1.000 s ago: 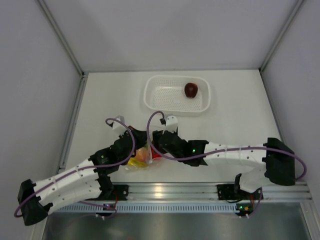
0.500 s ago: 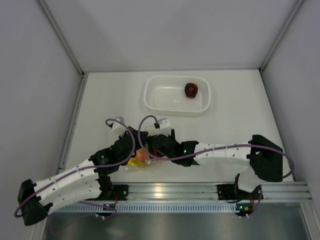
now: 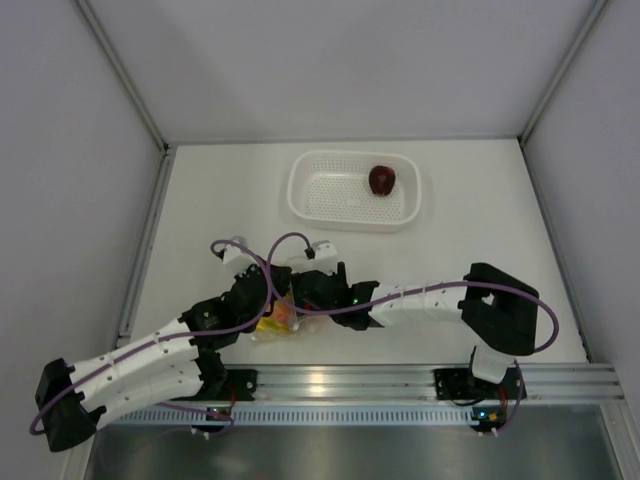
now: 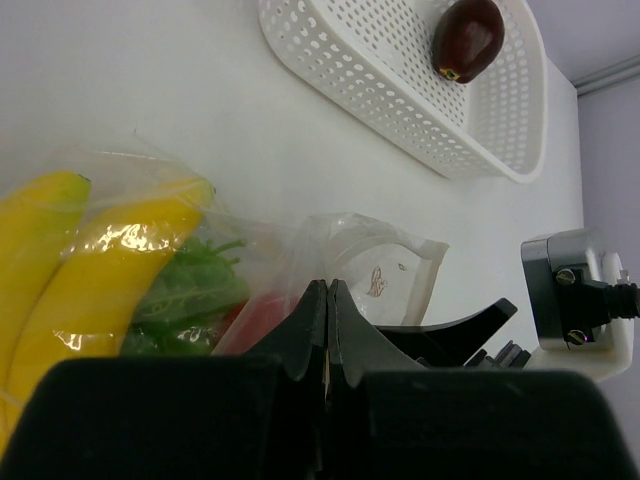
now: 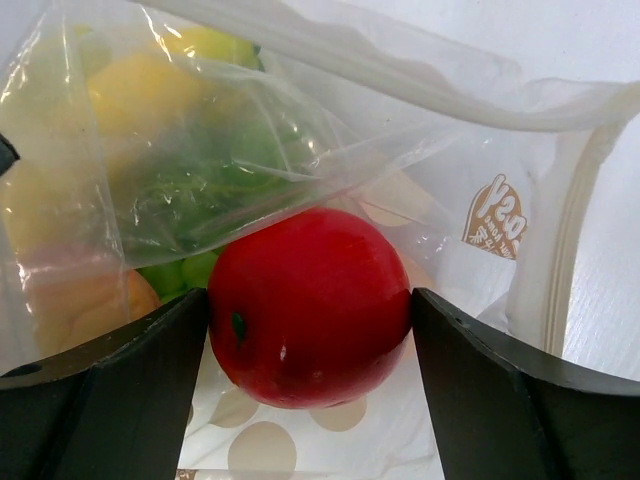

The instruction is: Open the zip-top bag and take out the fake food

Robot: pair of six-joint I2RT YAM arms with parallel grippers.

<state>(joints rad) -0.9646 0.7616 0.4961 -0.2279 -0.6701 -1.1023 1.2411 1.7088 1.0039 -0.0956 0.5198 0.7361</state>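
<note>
Overlooking the table: both arms meet over the zip-top bag (image 3: 280,322), which lies near the 6 o'clock edge of the table (image 3: 200,220). The left gripper (image 3: 268,300) comes in from 8 o'clock and the right gripper (image 3: 300,296) from 3 o'clock.
Already out: one dark maroon fruit (image 3: 381,179) sits in the white basket (image 3: 300,195), toward 1 o'clock from the bag and well apart from it.
Left wrist view: the left gripper (image 4: 327,285) has its fingers pressed together, apparently pinching a fold of the clear film. The banana bunch (image 4: 110,260) and green leafy piece (image 4: 190,290) lie inside the bag at 9 o'clock.
Right wrist view: the right gripper (image 5: 310,310) is spread wide inside the bag's mouth, its fingers (image 5: 110,390) at 9 and 3 o'clock of the red tomato (image 5: 310,300). They sit close against its sides, but contact cannot be told.
Bag: it looks open, with the zip strip (image 5: 400,70) arching from 12 round to 3 o'clock.
Left to do: judging by what shows, the tomato, the banana bunch, the leafy piece and the orange-peach fruit (image 5: 80,290) all remain inside.
In the way: the upper film sags over the food behind the tomato, at 10 to 12 o'clock, and may snag a closing finger.
</note>
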